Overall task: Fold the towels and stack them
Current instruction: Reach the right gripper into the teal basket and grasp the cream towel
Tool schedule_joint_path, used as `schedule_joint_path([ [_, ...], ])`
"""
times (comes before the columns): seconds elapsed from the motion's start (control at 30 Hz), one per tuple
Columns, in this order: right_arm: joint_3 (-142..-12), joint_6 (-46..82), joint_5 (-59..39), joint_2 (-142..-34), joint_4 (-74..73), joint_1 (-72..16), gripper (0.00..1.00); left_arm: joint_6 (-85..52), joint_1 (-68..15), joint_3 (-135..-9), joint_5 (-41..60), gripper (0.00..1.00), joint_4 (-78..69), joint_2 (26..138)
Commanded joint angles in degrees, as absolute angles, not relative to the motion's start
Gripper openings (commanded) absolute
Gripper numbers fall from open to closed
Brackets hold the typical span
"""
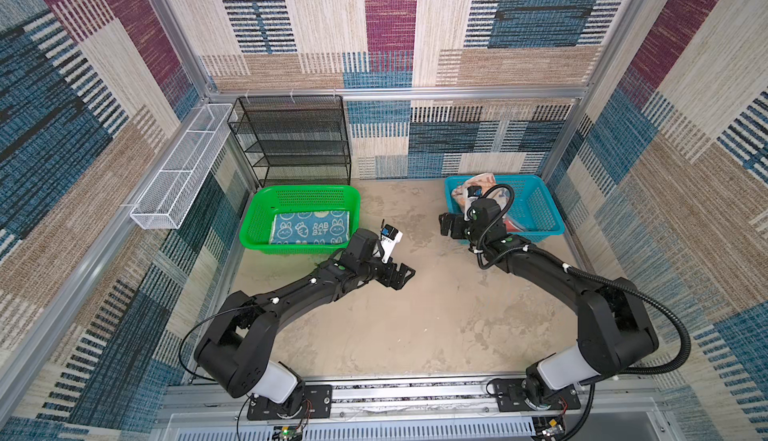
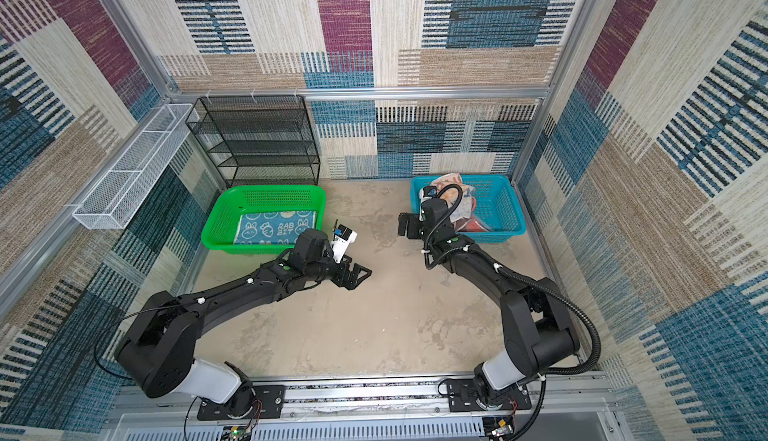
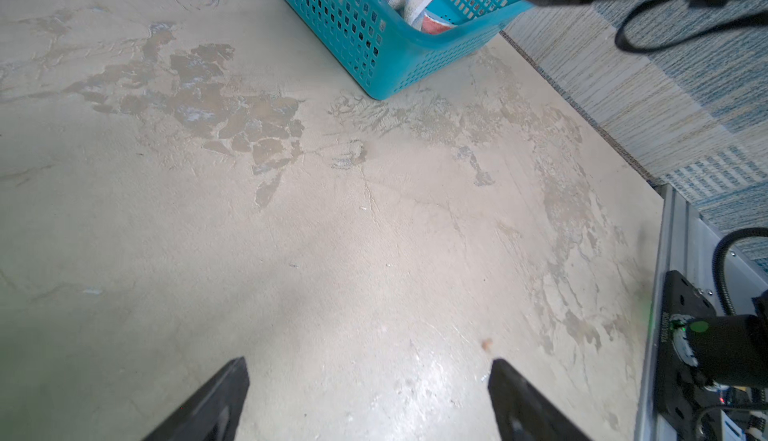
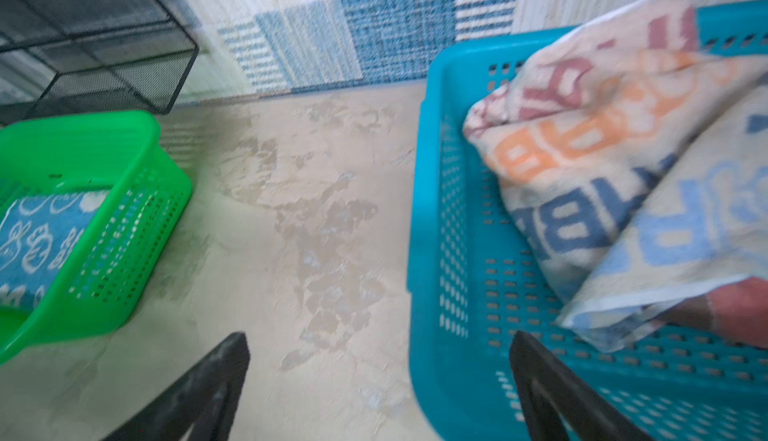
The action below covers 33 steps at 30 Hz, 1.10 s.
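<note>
Top views: blue towel point(image 1: 299, 231), "RAB BIT"

A blue towel point(image 1: 309, 229), patterned with white rabbits and the letters "RAB BIT", is shown in the bright green basket point(image 1: 254, 214) at ten o'clock on the bench point(image 1: 415, 314), which is mottled in beige and grey-brown. A whitish towel point(image 4: 602, 139), lettered in orange, blue and dusky red, is seen over a coral towel point(image 4: 739, 306) in the turquoise basket point(image 4: 428, 210) at two o'clock. The left tool point(image 3: 369, 362) and right tool point(image 4: 379, 335) are finished in black. The walls point(image 1: 390, 10) are covered in striped patches of blue, magenta and cream.
</note>
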<state>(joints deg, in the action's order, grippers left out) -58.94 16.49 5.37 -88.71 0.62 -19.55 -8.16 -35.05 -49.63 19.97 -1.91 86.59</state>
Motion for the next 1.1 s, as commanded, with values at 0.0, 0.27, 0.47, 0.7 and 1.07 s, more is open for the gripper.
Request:
schedule_joint_path([
  [0.0,-62.56,17.13,8.44,-91.01,2.92,-16.68,0.99,-7.69,-35.21,-50.24,20.29,0.95,-2.23,87.25],
  [0.27,-68.73,22.66,8.43,-98.79,5.75,-5.98,0.94,-8.17,-35.41,-50.36,19.74,0.95,-2.3,88.58],
  [0.47,-70.3,23.58,7.0,-104.1,4.84,-2.56,0.86,-7.74,-35.41,-50.28,18.55,0.95,-0.95,88.42],
  [0.7,-74.66,23.26,6.9,-108.34,5.31,-1.86,0.79,-7.82,-35.51,-50.1,17.75,0.95,0.0,88.04],
  [1.07,-76.12,23.2,5.12,-110.83,5.57,-1.58,0.04,-7.32,-35.57,-50.31,17.28,0.95,1.14,87.98],
])
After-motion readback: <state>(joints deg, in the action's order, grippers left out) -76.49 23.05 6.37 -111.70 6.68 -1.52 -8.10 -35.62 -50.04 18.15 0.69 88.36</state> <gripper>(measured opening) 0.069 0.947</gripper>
